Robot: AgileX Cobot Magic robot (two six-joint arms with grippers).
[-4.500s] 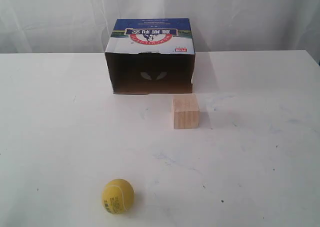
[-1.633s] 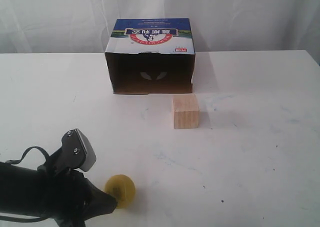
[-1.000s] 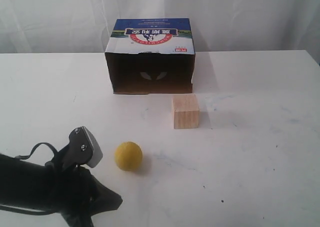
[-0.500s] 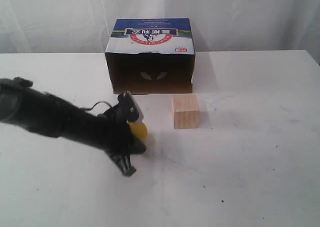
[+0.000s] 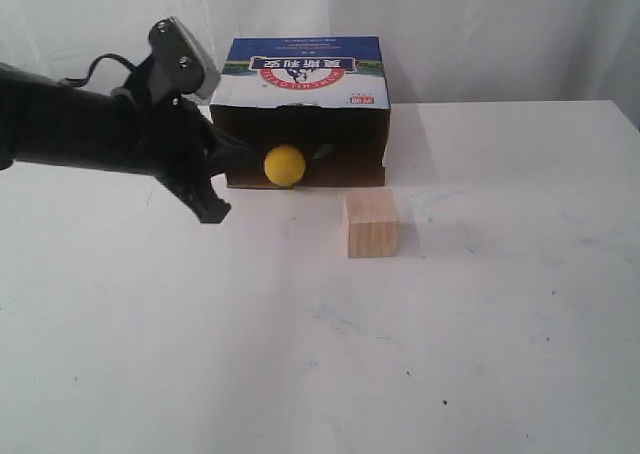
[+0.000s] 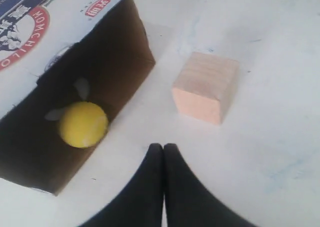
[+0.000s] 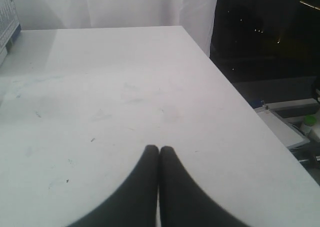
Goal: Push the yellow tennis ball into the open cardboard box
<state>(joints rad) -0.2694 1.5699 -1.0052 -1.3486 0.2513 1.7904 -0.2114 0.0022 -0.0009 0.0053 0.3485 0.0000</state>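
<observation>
The yellow tennis ball (image 5: 285, 165) (image 6: 82, 124) sits just inside the dark mouth of the open cardboard box (image 5: 300, 82) (image 6: 75, 22), left of its middle. The box has a blue printed top with a red-and-white logo. My left gripper (image 5: 247, 159) (image 6: 163, 147) is shut with nothing in it. It hovers at the box's front edge, well above the height of the ball and not touching it. My right gripper (image 7: 159, 148) is also shut and empty, over bare table far from the box, and is out of the exterior view.
A pale wooden cube (image 5: 371, 224) (image 6: 205, 87) stands on the white table (image 5: 450, 324) just in front of the box's right half. The right wrist view shows the table's right edge (image 7: 235, 94), with a drop beyond it. White curtains hang behind the table.
The left arm swept in from the front left and drove the ball away from the near edge towards the box. The ball now lies in the box's mouth. The cube has not moved.
</observation>
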